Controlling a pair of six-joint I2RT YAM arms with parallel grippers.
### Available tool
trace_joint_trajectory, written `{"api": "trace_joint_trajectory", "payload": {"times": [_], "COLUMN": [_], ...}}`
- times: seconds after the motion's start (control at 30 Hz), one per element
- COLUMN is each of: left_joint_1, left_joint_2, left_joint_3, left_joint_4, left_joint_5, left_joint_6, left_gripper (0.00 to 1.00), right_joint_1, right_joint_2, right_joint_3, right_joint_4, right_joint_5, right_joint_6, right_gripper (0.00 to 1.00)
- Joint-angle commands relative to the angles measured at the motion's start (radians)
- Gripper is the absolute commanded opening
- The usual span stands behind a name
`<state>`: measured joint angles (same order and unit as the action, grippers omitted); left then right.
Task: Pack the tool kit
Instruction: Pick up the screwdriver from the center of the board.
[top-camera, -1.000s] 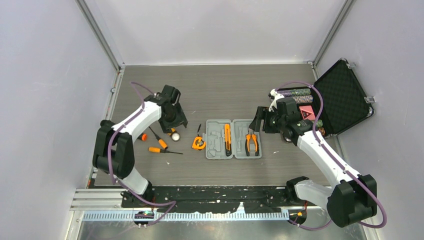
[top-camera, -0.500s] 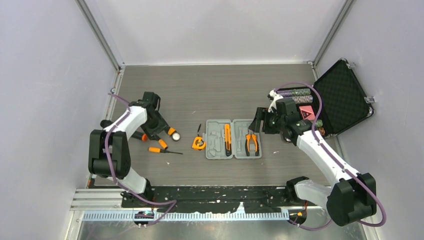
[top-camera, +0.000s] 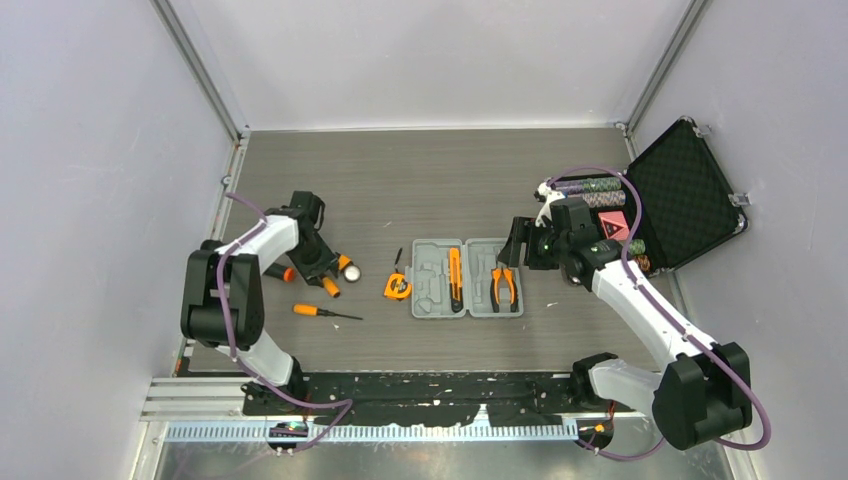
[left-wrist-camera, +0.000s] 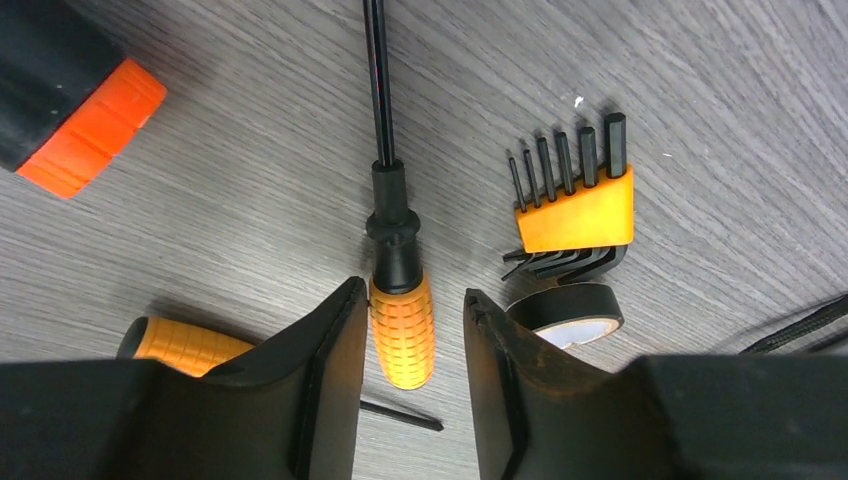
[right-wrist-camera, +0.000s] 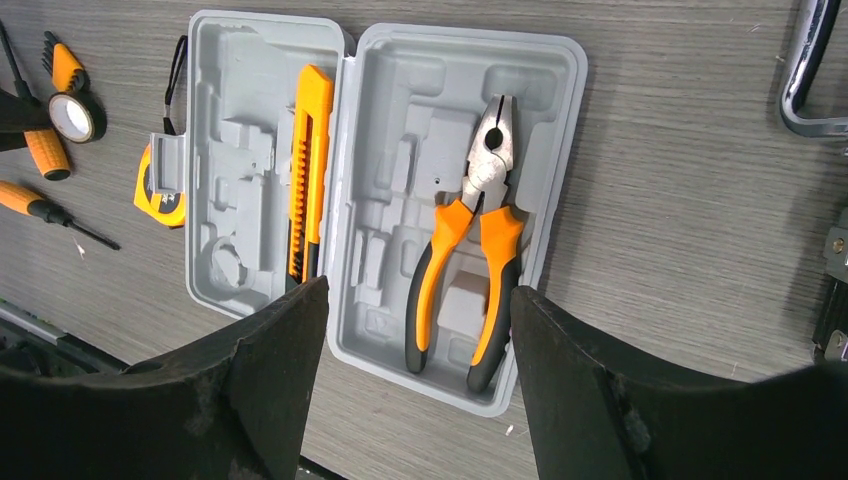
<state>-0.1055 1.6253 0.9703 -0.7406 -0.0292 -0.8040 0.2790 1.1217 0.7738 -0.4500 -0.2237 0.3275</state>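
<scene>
The grey tool kit case (top-camera: 430, 290) lies open in the middle of the table, also in the right wrist view (right-wrist-camera: 400, 110). Orange-and-black pliers (right-wrist-camera: 470, 270) lie in its right half, and an orange utility knife (right-wrist-camera: 308, 170) in its left. A tape measure (top-camera: 398, 287) lies just left of the case. My left gripper (left-wrist-camera: 410, 292) is open and low on the table, its jaws straddling the orange handle of a screwdriver (left-wrist-camera: 402, 325). A second screwdriver (top-camera: 315, 312) lies nearer. My right gripper (right-wrist-camera: 418, 290) is open and empty above the case's right side.
An orange hex key set (left-wrist-camera: 575, 205) and a black tape roll (left-wrist-camera: 565, 310) lie right of the left gripper. A black, orange-capped tool (left-wrist-camera: 70, 100) lies to its left. A black foam-lined case (top-camera: 680, 195) with poker chips stands open at the right.
My left arm has swung left and come down over the loose tools; its jaws now straddle a screwdriver handle. The screwdrivers have shifted slightly. The right arm has barely moved.
</scene>
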Motion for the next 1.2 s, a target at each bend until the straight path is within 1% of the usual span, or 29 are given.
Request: {"api": "trace_joint_trajectory", "payload": {"times": [0.0, 0.07, 0.1, 0.17, 0.33, 0.4, 0.47, 0.57, 0.67, 0.8, 1.03, 1.1, 1.17], "left_joint_1": [-0.019, -0.022, -0.023, -0.025, -0.038, -0.039, -0.044, -0.054, -0.06, -0.06, -0.068, -0.082, -0.1], "left_joint_2": [0.017, 0.022, 0.025, 0.031, 0.029, 0.031, 0.038, 0.051, 0.064, 0.043, -0.087, -0.125, -0.158], "left_joint_3": [0.027, 0.031, 0.034, 0.041, 0.036, 0.037, 0.038, 0.046, 0.053, 0.05, 0.065, 0.079, 0.097], "left_joint_4": [0.03, 0.03, 0.029, 0.027, 0.033, 0.038, 0.039, 0.039, 0.04, 0.038, -0.003, -0.013, -0.024], "left_joint_5": [0.025, 0.025, 0.053, 0.066, 0.078, 0.083, 0.088, 0.088, 0.091, 0.078, -0.008, -0.034, -0.051], "left_joint_6": [-0.001, -0.004, -0.004, -0.004, -0.01, -0.013, -0.015, -0.019, -0.021, -0.027, -0.009, 0.006, 0.021], "left_gripper": [0.38, 0.37, 0.36, 0.35, 0.29, 0.29, 0.31, 0.39, 0.39, 0.29, 0.08, 0.04, 0.02], "right_joint_1": [-0.003, -0.005, -0.004, -0.004, -0.004, -0.005, -0.005, -0.005, -0.007, -0.006, -0.006, -0.005, -0.006], "right_joint_2": [0.0, 0.0, -0.001, -0.003, -0.006, -0.005, -0.004, -0.004, -0.005, -0.006, -0.007, -0.01, -0.012], "right_joint_3": [0.006, 0.004, 0.004, 0.003, -0.002, -0.003, -0.003, -0.004, -0.003, -0.006, 0.002, 0.004, 0.006], "right_joint_4": [0.021, 0.021, 0.021, 0.02, 0.02, 0.02, 0.021, 0.022, 0.022, 0.023, 0.023, 0.023, 0.023], "right_joint_5": [-0.008, -0.008, -0.008, -0.008, -0.005, -0.006, -0.006, -0.008, -0.008, -0.007, -0.014, -0.014, -0.013], "right_joint_6": [-0.008, -0.008, -0.008, -0.008, -0.008, -0.01, -0.009, -0.009, -0.008, -0.008, -0.003, 0.0, -0.001], "right_gripper": [0.72, 0.72, 0.72, 0.72, 0.72, 0.72, 0.72, 0.72, 0.72, 0.72, 0.72, 0.72, 0.72]}}
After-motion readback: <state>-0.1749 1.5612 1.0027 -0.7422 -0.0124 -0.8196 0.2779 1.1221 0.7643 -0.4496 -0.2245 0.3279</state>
